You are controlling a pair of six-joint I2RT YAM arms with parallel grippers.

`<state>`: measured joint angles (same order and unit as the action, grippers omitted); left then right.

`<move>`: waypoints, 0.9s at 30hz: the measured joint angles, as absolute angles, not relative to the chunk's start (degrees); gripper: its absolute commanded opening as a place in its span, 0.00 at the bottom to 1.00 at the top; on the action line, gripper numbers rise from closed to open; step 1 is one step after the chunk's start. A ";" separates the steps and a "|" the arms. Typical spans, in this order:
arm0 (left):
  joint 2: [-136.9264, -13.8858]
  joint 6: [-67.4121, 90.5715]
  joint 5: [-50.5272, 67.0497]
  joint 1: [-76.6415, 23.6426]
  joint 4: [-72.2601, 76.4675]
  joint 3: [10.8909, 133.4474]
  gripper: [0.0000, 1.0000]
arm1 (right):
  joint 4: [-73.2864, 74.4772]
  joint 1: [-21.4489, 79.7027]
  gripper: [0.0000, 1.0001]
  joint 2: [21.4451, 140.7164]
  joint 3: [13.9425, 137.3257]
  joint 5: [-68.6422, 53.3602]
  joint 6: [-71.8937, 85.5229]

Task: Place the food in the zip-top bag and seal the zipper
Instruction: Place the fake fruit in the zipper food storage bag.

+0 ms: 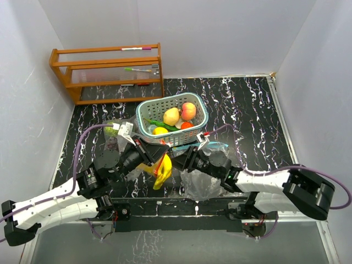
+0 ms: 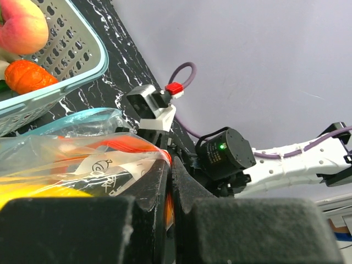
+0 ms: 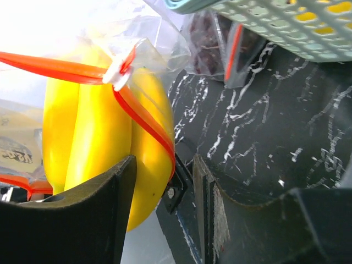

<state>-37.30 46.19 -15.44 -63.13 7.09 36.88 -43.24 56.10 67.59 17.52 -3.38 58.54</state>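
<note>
The zip-top bag (image 2: 82,159), clear with an orange zipper (image 3: 143,113) and a white slider (image 3: 118,74), hangs between my two grippers and holds yellow bananas (image 1: 163,171) (image 3: 93,132). My left gripper (image 1: 147,159) (image 2: 171,165) is shut on the bag's orange zipper edge. My right gripper (image 1: 184,159) (image 3: 164,165) is open, its fingers astride the zipper strip and the bulge of a banana. More food lies in the basket (image 1: 142,110): a peach (image 1: 188,111), a yellow fruit (image 1: 171,116), a carrot (image 1: 187,125) and something green (image 1: 162,124).
The teal basket (image 2: 82,60) (image 3: 275,27) stands just behind the grippers. A second clear bag with dark purple fruit (image 3: 206,38) lies left of it. Crumpled clear plastic (image 1: 201,184) sits under the right arm. A wooden rack (image 1: 110,71) is at the back left.
</note>
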 measured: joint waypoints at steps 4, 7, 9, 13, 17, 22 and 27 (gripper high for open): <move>-37.21 46.48 -14.96 -63.13 7.22 37.60 0.00 | -48.01 57.82 0.38 72.20 19.86 -4.14 57.80; -36.23 46.98 -14.66 -63.13 7.66 38.22 0.00 | -51.77 59.20 0.25 73.21 20.95 -4.36 56.77; -35.09 47.29 -14.48 -63.13 7.77 38.37 0.00 | -54.04 59.61 0.12 73.52 21.34 -4.43 56.36; -33.43 47.66 -14.33 -63.13 8.14 38.61 0.00 | -54.26 59.83 0.08 73.54 22.83 -3.62 55.35; -32.42 47.68 -14.33 -63.13 8.12 38.81 0.00 | -51.27 60.55 0.15 71.24 23.86 -1.37 53.91; -31.75 47.11 -14.31 -63.13 6.83 41.74 0.00 | -49.84 60.99 0.41 65.25 22.63 0.32 52.71; -30.50 45.41 -14.44 -63.13 5.58 46.26 0.00 | -45.63 62.50 0.63 55.35 20.14 2.52 51.51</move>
